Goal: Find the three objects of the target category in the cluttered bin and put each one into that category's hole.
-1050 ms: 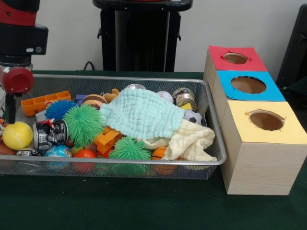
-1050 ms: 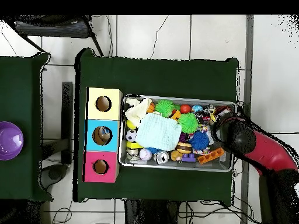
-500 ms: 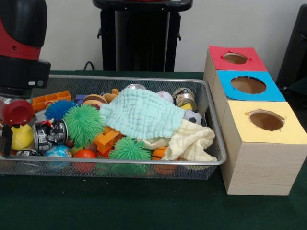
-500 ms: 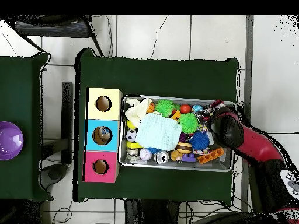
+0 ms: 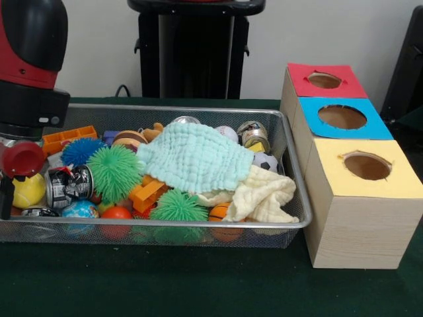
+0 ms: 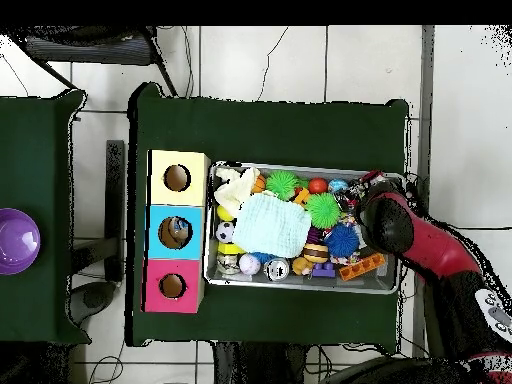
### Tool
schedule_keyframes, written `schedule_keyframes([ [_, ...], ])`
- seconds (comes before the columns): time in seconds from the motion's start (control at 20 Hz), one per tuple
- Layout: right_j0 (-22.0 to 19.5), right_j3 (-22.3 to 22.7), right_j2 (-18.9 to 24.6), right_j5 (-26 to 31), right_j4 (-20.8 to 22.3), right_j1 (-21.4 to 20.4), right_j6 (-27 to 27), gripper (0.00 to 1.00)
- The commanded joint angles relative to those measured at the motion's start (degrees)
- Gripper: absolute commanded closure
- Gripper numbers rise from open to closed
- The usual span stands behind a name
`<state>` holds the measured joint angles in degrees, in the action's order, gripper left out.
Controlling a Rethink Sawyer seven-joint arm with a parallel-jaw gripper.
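Observation:
A wire mesh bin (image 5: 198,224) holds mixed clutter: a mint cloth (image 5: 195,156), a cream cloth (image 5: 264,195), green spiky balls (image 5: 114,170), a blue spiky ball (image 5: 82,150), a crushed can (image 5: 69,185), a yellow ball (image 5: 28,190), orange bricks (image 5: 63,140) and small sports balls. My gripper (image 5: 6,198) hangs at the bin's left end in the front view, just beside the yellow ball; its state is hidden. In the overhead view the red arm (image 6: 400,230) covers the bin's right end (image 6: 385,285). Three wooden boxes have holes on top: red (image 5: 324,80), blue (image 5: 342,117), yellow (image 5: 367,165).
The boxes stand in a row against the bin's right side in the front view. A second can (image 5: 253,134) lies at the bin's back right. A purple bowl (image 6: 15,240) sits on a separate table at the overhead view's left.
The arm has come lower and nearer the front of the bin's left end, and now partly hides the yellow ball. The clutter has not shifted.

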<state>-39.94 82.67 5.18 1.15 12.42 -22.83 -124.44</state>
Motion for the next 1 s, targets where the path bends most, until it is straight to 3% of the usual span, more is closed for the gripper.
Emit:
schedule_keyframes([
  [0.05, -0.88, -4.30, 0.62, 1.69, 0.49, 7.12, -2.57, 1.00],
  [0.75, -5.62, 7.44, 5.24, 20.67, -0.28, 0.19, 2.95, 1.00],
  [1.0, -6.94, 10.13, 7.03, 23.72, -0.51, -0.57, 2.76, 1.00],
])
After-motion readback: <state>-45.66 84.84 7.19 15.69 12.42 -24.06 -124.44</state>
